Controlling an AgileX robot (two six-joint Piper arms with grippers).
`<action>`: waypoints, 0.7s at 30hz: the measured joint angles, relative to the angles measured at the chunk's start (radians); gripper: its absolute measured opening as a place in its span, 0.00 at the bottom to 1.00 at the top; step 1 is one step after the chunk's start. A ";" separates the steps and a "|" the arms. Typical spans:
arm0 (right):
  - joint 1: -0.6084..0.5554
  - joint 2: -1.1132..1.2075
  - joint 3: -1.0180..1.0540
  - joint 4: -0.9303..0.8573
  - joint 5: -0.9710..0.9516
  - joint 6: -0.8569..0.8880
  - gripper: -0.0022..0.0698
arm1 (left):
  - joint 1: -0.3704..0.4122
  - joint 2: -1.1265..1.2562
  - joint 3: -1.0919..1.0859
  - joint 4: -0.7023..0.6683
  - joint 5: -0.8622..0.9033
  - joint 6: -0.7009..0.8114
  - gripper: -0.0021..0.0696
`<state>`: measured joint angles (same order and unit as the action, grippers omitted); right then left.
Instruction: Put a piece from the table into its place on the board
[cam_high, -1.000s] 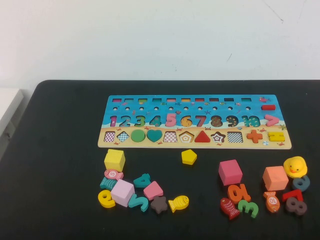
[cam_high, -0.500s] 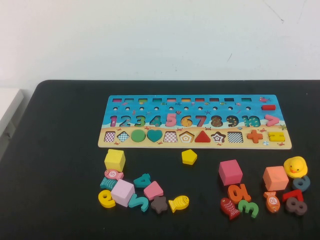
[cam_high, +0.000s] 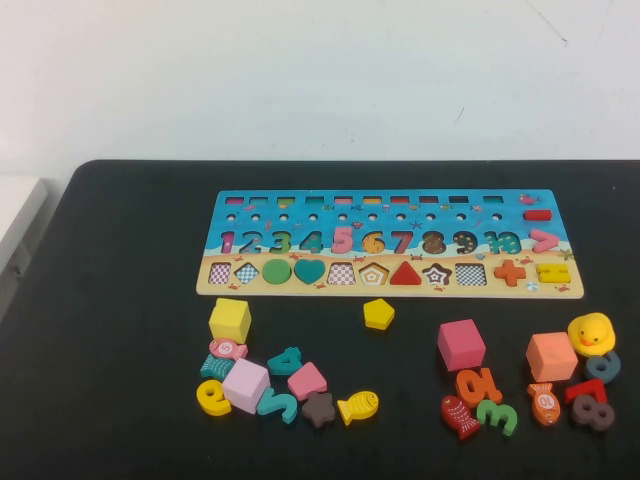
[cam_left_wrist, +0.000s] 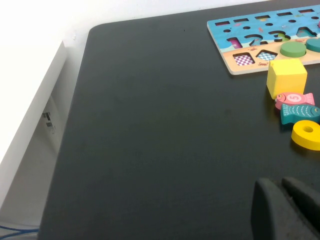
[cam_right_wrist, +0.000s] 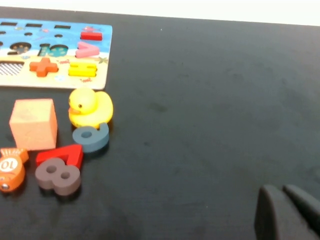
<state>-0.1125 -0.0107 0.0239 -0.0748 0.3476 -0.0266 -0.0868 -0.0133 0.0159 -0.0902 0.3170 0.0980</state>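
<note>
The small flat yellow pentagon piece (cam_high: 378, 313) lies on the black table (cam_high: 120, 330), just in front of the board's sandy edge, below the pentagon slot (cam_high: 373, 273). The long blue sea-themed board (cam_high: 388, 243) lies across the middle of the table; it also shows in the left wrist view (cam_left_wrist: 260, 35) and the right wrist view (cam_right_wrist: 55, 50). Neither arm shows in the high view. My left gripper (cam_left_wrist: 281, 187) is shut and empty over bare table off the board's left end. My right gripper (cam_right_wrist: 282, 192) is shut and empty over bare table to the right of the pieces.
Loose pieces lie in front of the board: a yellow cube (cam_high: 229, 320), a lilac cube (cam_high: 245, 385), a yellow fish (cam_high: 357, 405), a pink cube (cam_high: 460, 344), a salmon cube (cam_high: 551, 356), a yellow duck (cam_high: 590, 333), and several numbers. The table's left edge meets a white surface (cam_left_wrist: 25, 100).
</note>
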 joint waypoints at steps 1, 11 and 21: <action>0.000 0.000 0.000 0.002 -0.008 0.000 0.06 | 0.000 0.000 0.000 0.000 0.000 0.000 0.03; 0.000 0.000 0.007 0.004 -0.395 0.000 0.06 | 0.000 0.000 0.000 0.000 0.000 0.000 0.03; 0.000 0.000 0.007 0.026 -0.794 0.051 0.06 | 0.000 0.000 0.000 0.000 0.000 0.001 0.03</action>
<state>-0.1125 -0.0107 0.0312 -0.0490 -0.4468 0.0242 -0.0868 -0.0133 0.0159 -0.0902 0.3170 0.0994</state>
